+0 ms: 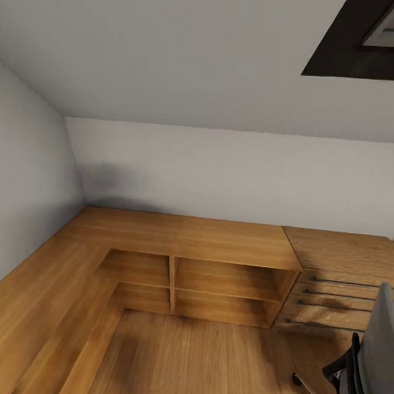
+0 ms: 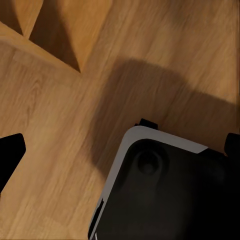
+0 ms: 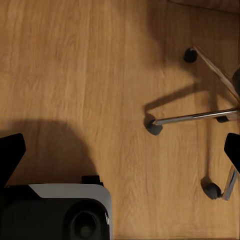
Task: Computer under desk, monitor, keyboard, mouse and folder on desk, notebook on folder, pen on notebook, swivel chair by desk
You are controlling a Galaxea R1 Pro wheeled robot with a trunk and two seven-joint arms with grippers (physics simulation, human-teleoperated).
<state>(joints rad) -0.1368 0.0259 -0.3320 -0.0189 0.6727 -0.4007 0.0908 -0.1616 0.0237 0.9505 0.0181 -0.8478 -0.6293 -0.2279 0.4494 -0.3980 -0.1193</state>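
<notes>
Left wall: sloping white-grey, meeting a low wooden ledge [image 1: 31, 291].
Shelf unit [image 1: 197, 279]: open wooden compartments, centre.
Drawer chest [image 1: 343, 289]: wooden, just right of the shelves.
Swivel chair [image 1: 373, 362]: far right on the plank floor [image 1: 208, 368]; chrome star base [image 3: 200, 116] beneath.
Left tool [image 2: 120, 150]: fingertips spread, holding nothing.
Right tool [image 3: 120, 150]: seemingly likewise.

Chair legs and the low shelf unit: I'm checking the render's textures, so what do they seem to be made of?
The chair legs look like polished chrome metal: thin, grey and glinting, ending in dark casters. The shelf unit looks like matte, warm-toned wood, grain lines running along its top, though it could be veneer.
</notes>
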